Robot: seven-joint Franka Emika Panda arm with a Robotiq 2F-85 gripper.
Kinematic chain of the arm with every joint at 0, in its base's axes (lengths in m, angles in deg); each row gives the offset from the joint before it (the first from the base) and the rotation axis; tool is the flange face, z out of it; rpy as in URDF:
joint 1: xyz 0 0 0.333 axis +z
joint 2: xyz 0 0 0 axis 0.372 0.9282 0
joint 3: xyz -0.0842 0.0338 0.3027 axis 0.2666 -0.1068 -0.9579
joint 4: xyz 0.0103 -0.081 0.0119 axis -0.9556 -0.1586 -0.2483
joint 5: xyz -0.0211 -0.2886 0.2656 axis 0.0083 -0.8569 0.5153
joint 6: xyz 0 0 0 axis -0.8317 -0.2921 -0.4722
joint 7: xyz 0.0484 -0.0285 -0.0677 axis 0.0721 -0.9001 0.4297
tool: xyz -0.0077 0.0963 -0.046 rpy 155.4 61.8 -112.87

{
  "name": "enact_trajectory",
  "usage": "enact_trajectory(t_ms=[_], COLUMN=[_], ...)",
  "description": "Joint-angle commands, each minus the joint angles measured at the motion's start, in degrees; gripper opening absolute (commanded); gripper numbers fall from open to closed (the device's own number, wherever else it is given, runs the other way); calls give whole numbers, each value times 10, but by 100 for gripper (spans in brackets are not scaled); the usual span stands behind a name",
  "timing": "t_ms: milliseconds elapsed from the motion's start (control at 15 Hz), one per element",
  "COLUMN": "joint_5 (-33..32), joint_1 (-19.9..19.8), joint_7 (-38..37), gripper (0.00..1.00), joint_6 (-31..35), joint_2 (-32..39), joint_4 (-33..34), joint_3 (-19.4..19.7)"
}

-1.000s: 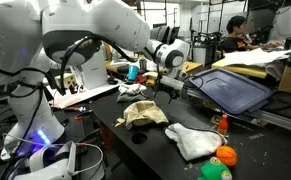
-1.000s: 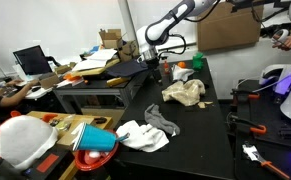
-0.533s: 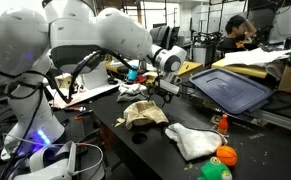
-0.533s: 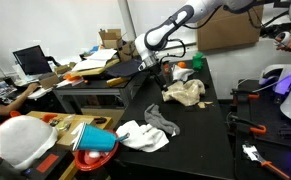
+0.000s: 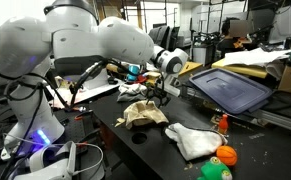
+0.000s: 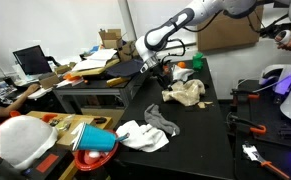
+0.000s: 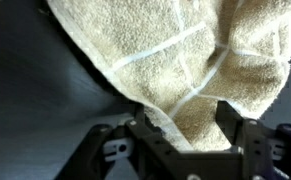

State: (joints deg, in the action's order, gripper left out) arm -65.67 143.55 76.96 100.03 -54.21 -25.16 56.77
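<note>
A black worktable point(image 5: 107, 106) in a cluttered lab carries a crumpled beige towel point(image 5: 140, 112). The gripper point(image 7: 190, 125) hangs low over one edge of it, jaws apart and the cloth's corner between them, nothing pinched. The bulk of the towel spreads ahead of the fingers. No writing is legible.

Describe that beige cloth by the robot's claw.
The beige cloth looks like soft terry towelling crossed by thin pale lines. It lies crumpled in a loose heap on the black table. In the wrist view one edge reaches between the spread fingers of the gripper; whether they touch it is unclear.
</note>
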Motion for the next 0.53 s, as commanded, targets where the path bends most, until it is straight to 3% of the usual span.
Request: enact_trajectory(t_ms=[0,333,467], joint_5=[-20,-35,-39], joint_1=[-2,-7,-8], joint_7=[15,14,11], gripper=[42,5,0], joint_6=[-37,-43,-45], joint_2=[-24,-28,-26], joint_4=[20,16,15], joint_3=[-29,-56,-67])
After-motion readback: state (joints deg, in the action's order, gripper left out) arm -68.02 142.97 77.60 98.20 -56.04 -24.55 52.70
